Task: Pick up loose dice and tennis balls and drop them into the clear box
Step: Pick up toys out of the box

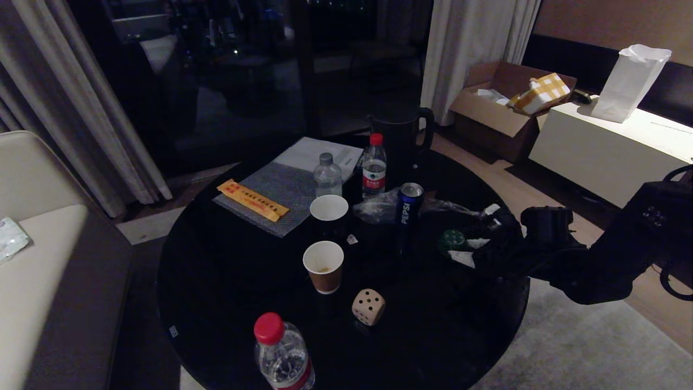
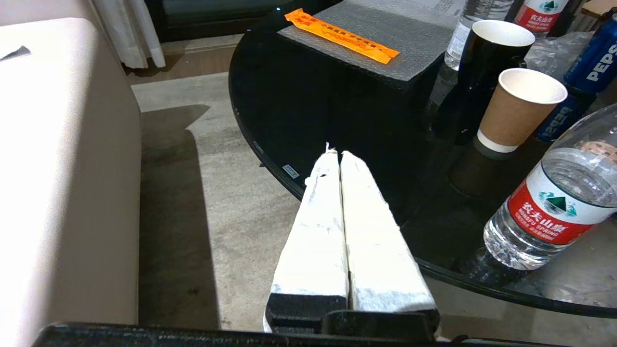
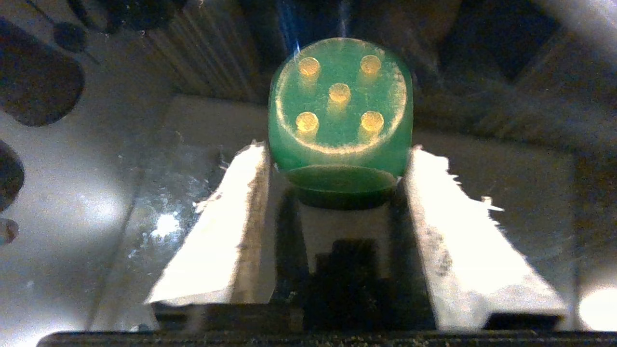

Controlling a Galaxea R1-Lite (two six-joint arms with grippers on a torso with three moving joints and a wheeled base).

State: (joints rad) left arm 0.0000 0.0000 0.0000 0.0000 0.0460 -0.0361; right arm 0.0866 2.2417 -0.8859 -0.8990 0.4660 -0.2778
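Lower centre of the head view, the beige die (image 1: pixel 368 306) sits alone on the black round table (image 1: pixel 227 281), 5 dark pips on its upper face. It looks stiff and light; its rounded corners could slip, so I would pinch 2 opposite flat faces.

Mid right of that view, the right gripper (image 1: pixel 468 250) reaches in from the right edge. In the right wrist view its 2 white pads (image 3: pixel 226 226) flank the green die (image 3: pixel 340 113), jaws opening at its flat sides, the 5-pip face up. It is dark green with pale yellow pips.

The left gripper (image 2: pixel 337 154) hangs off the table's edge, jaws together. The clear box is in no view.
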